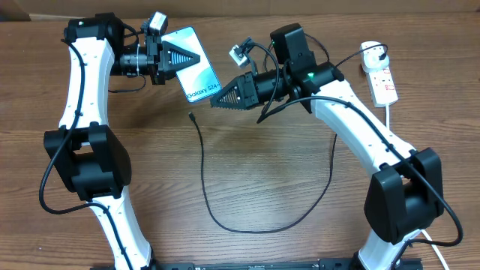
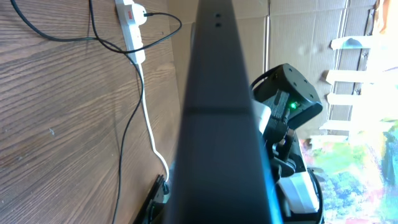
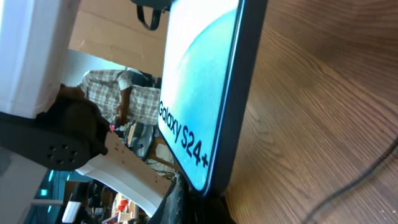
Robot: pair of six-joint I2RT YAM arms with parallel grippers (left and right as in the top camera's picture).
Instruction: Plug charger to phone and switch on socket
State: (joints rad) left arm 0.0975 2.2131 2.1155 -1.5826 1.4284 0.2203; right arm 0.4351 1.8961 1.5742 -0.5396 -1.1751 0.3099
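Left gripper (image 1: 201, 57): I find its black wedge-shaped fingers closed onto the phone (image 1: 202, 79), reaching in from the left across the upper half of the screen. My left wrist camera shows the handset's dark edge running straight through the middle of the frame, which fits a clamp. Right gripper (image 1: 213, 102): jaws together, tip at the phone's lower corner beside the "Galaxy S24" lettering. In my right wrist camera that corner disappears between the dark fingers, so I record it as pinched there. The phone sits at the far centre of the table (image 1: 270, 172), between the two grippers, with its screen facing up toward the overhead camera. Its long axis runs on a diagonal from far-left to near-right, the lettered end pointing toward the right gripper. It is a slim flat slab of glossy light blue-to-white glass with a rounded black rim. The charger (image 1: 202, 169) is a thin black cable. Its small plug tip lies loose on the wood just on the near side of the phone's lower end and the right gripper, touching neither and pointing roughly toward the phone. From there the cable loops toward me, swings right and runs back to a white plug seated in the socket (image 1: 381, 79). The socket is a white elongated strip with red markings at the far right, well apart from the phone. The table surface is matte brown wood grain.
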